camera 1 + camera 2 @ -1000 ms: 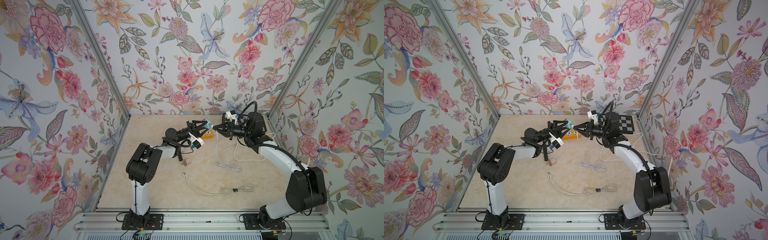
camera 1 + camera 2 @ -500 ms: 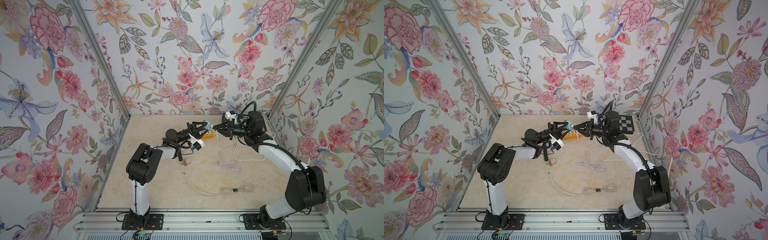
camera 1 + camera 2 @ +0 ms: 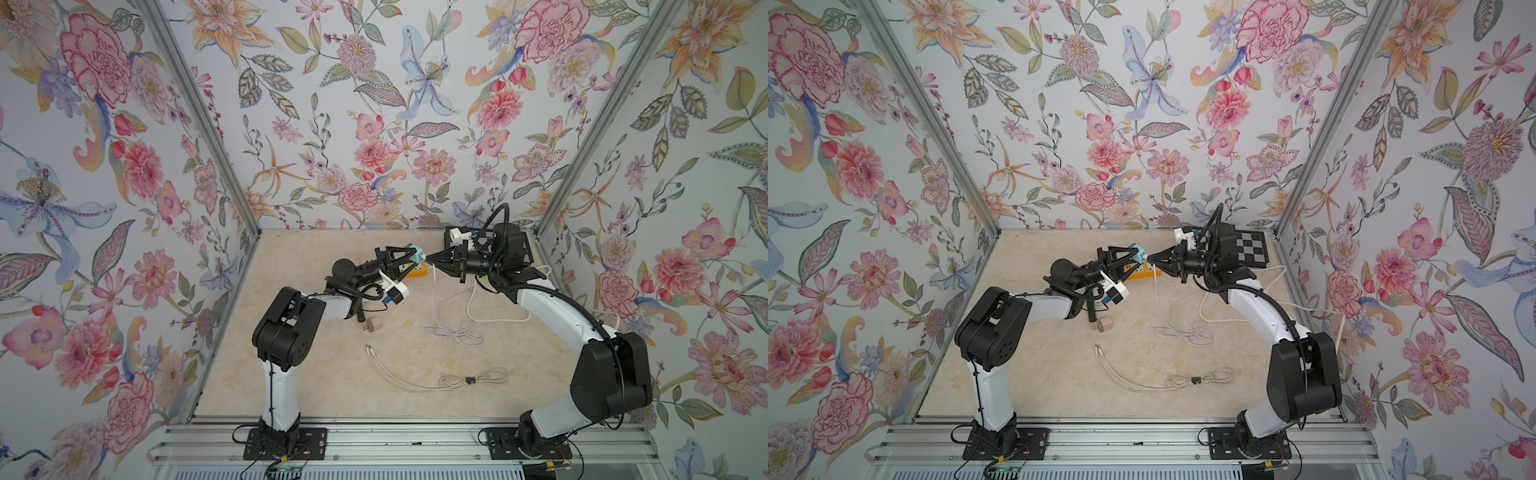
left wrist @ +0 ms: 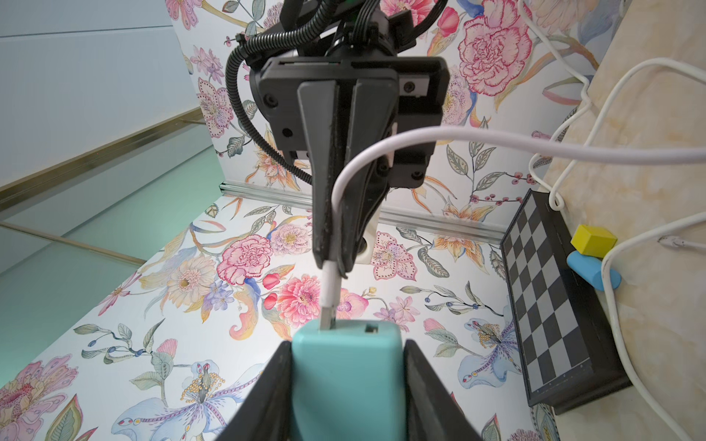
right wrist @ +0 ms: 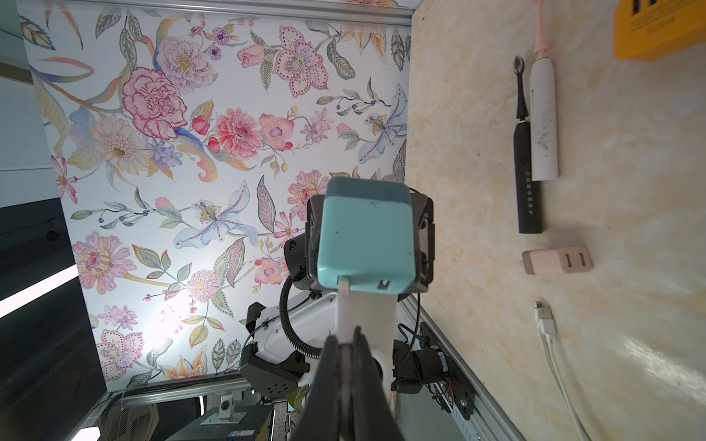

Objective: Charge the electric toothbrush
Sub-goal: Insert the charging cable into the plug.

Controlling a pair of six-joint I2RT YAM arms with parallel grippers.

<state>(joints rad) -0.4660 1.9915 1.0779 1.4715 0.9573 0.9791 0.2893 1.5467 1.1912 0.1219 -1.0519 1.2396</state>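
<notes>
Hands have hardly moved over the last second: both arms hold the same meeting pose above the far middle of the surface, and neither grip has widened or narrowed.

Nearest the robot, at 6 o'clock from that meeting point, a bundled cable lies untouched. A loose white coil sits beyond it at 5 o'clock. At 7 o'clock a pink adapter lies beside the left forearm.

Just past the adapter, the right wrist view shows a black toothbrush and a white toothbrush. They lie flat, side by side, with nothing plugged into either. Which one is to be charged I cannot tell.

Above them the left hand is clamped, part-way apart, on the sides of a teal charger block. The right hand, pressed together, pinches the white plug of a cable. The plug's metal tip meets one port of the block. Bare metal shows there, so I judge it not fully seated.

An orange power strip lies just under and beyond the hands, and a checkered board is at 3 o'clock by the back wall.

The standstill suggests fine alignment, or a push meeting resistance. The task looks early. The plug must go home, the block must reach the strip, and the cable's other end must reach a toothbrush.
</notes>
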